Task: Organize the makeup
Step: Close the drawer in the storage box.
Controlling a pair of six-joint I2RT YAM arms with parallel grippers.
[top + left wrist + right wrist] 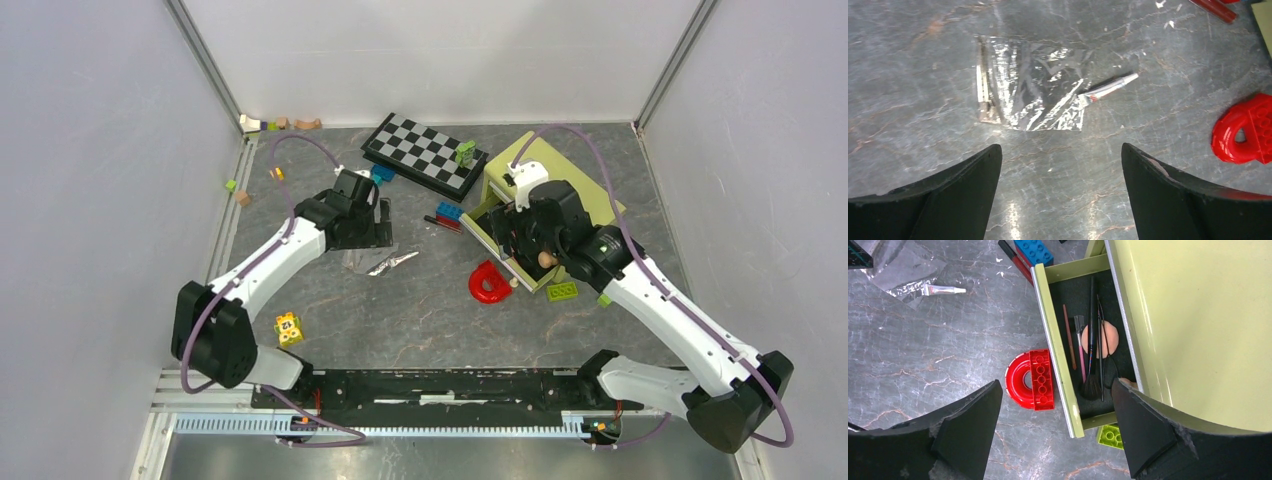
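Note:
An olive box (575, 185) has its drawer (1058, 340) pulled open. In the drawer lie a black-handled brush (1091, 365), a pink pencil (1081, 360), a wooden pencil (1069, 335) and a round peach puff (1110, 337). A small silver tube (1108, 88) lies on the table at the edge of a clear plastic bag (1028, 87). A red stick (1020, 265) lies next to a dark one by the drawer's far end. My left gripper (1060, 165) is open and empty just short of the bag. My right gripper (1058, 405) is open and empty above the drawer's near front corner.
A red horseshoe piece (1030, 380) lies against the drawer front. A blue brick (1034, 250) and a lime brick (1110, 436) lie at the drawer's ends. A chessboard (425, 152) lies at the back, a yellow brick (289, 328) near the left arm.

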